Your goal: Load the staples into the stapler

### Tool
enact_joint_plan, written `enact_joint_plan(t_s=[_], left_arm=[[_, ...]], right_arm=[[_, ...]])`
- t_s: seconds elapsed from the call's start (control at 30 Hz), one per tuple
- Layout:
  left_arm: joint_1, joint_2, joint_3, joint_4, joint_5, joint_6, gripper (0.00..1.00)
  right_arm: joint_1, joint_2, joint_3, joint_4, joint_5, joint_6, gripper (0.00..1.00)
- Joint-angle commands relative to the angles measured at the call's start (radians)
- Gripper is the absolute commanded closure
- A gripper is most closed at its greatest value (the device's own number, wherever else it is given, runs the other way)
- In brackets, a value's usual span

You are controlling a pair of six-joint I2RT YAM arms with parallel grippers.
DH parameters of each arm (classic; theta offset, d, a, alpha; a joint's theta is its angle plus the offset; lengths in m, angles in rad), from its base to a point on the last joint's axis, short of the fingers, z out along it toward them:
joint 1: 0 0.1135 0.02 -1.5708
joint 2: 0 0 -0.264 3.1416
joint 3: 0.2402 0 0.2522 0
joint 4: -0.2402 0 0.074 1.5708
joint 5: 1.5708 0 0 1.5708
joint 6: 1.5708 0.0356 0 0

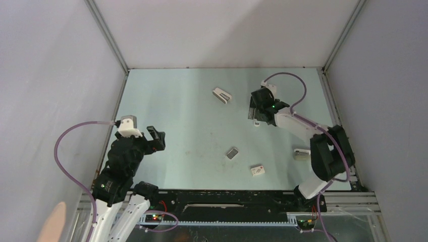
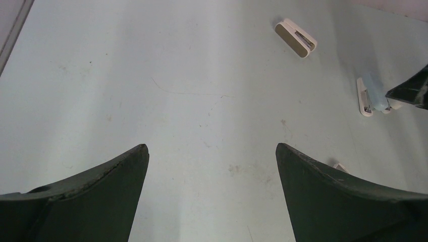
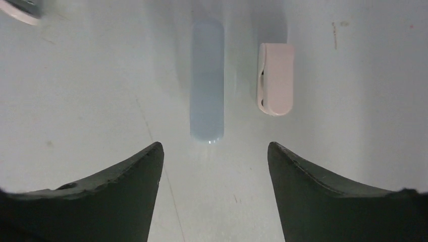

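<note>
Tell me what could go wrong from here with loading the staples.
1. The right gripper hangs open just short of the slim stapler, and a white piece lies close beside it. Closing could knock or catch that piece instead.
2. The staples lie flat at mid-table, small and well apart from the stapler. A pinch may slip or scatter them.

Matt plastic stapler on a smooth, scuffed table
</note>
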Motion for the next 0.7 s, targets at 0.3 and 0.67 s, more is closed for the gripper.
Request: enact_joint_plan(t_s=[0.3,0.67], left_arm=[[0.010,-0.047,-0.001,0.025,-0.014,0.012,0.00],[0.010,-0.099,0.051,0.022,-0.056,0.016,0.00]], right_arm=[[-0.003,-0.615,-0.147,-0.028,0.111,-0.061,0.04],[-0.003,-1.111,-0.188,-0.205,0.184,-0.122,0.03]])
